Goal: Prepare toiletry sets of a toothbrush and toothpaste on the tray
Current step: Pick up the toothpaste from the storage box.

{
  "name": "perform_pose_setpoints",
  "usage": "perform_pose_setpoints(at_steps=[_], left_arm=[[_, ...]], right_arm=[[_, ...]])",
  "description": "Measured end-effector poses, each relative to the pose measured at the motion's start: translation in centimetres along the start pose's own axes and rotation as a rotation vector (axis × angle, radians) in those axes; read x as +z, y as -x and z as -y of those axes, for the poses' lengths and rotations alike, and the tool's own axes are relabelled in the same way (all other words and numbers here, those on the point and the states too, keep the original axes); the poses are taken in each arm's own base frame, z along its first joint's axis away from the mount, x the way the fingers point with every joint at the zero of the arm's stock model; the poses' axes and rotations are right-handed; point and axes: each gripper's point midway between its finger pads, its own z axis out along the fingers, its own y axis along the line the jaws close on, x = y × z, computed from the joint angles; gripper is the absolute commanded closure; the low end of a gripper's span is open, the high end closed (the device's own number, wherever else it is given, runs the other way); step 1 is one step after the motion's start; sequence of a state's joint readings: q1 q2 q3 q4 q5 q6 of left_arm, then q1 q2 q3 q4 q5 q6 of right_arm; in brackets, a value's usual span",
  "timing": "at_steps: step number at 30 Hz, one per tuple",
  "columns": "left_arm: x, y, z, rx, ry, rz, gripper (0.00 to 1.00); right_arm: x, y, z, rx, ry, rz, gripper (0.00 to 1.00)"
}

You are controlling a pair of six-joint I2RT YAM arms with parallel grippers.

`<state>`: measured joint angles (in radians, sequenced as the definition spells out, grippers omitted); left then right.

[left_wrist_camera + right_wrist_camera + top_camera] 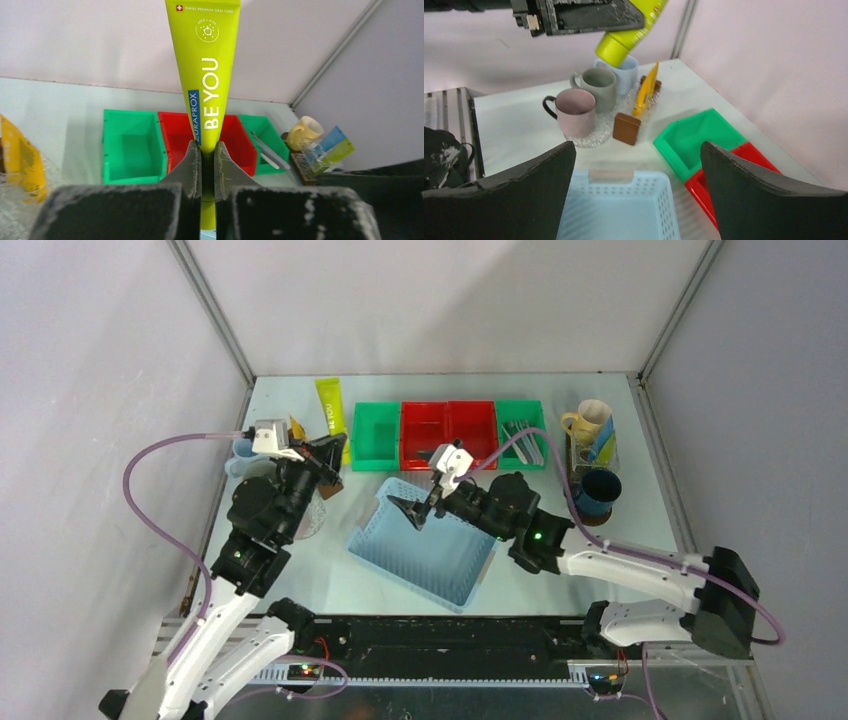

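My left gripper (335,452) (207,145) is shut on a yellow-green toothpaste tube (330,410) (207,75), held upright near its cap end. In the right wrist view the tube's cap (616,50) hangs just above the pale blue mug (626,70), beside the grey mug (599,85) and pink mug (576,110). A yellow tube (646,90) leans by them. The cream mug (588,420) with blue and green tubes (605,445) and the dark blue mug (598,490) stand on the dark brown tray (592,520) at right. My right gripper (415,508) (636,150) is open and empty above the basket.
A light blue perforated basket (425,545) (624,205) lies mid-table. Green and red bins (448,430) line the back; the right green one holds toothbrushes (525,440). A small brown block (626,128) stands by the pink mug. Enclosure walls stand on three sides.
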<state>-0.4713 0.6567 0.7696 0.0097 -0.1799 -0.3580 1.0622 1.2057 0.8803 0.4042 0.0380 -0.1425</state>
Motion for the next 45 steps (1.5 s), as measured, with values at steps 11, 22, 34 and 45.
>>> perform_pose_setpoints(at_steps=[11, 22, 34, 45], left_arm=[[-2.6, 1.2, 3.5, -0.11, -0.148, 0.074, 1.0], [-3.6, 0.8, 6.0, -0.148, -0.233, 0.054, 1.0], [-3.6, 0.5, 6.6, -0.159, -0.251, 0.062, 0.93], [-4.0, -0.8, 5.9, -0.141, -0.208, -0.029, 0.33]], right_arm=[[5.2, 2.3, -2.9, 0.022, 0.05, 0.158, 0.07], [7.6, 3.4, -4.3, 0.048, 0.08, 0.22, 0.17], [8.1, 2.9, -4.5, 0.06, 0.068, 0.217, 0.78], [7.8, 0.8, -3.3, -0.028, 0.024, 0.159, 1.0]])
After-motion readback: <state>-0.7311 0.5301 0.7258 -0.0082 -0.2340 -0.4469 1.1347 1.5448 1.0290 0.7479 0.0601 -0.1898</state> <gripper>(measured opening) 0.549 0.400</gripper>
